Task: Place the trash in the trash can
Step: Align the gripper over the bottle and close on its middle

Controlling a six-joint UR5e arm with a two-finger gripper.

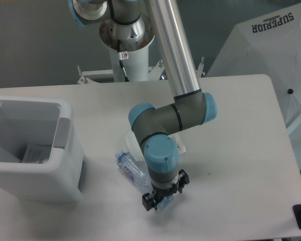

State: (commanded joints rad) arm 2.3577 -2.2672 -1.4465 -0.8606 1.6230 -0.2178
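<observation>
Clear crushed plastic is what the pincer (pixel 160 197) is down over: the bottle (pixel 134 169) lies on the tabletop (pixel 231 150) near the front edge, blue cap pointing left and far, its other end reaching under the black fingers. Those fingers stand on either side of that end, but they have not closed on it and are only straddling it.

My worry is the hold. It would sit at the very tip of a squashed, slippery bottle, so on lifting the long cap end would probably sag and swing, and the plastic could buckle and slide out. If the fingers press down too far, they may simply pinch the bottle against the tabletop and skid it away.

A crumpled clear wrapper (pixel 131 141) lies just behind the bottle, largely hidden by the arm's blue joints. It seems close enough to be dragged along or pushed aside.

The white trash can (pixel 45 175) stands well to the left with a thick rim. A dangling bottle carried low could strike that rim.
</observation>
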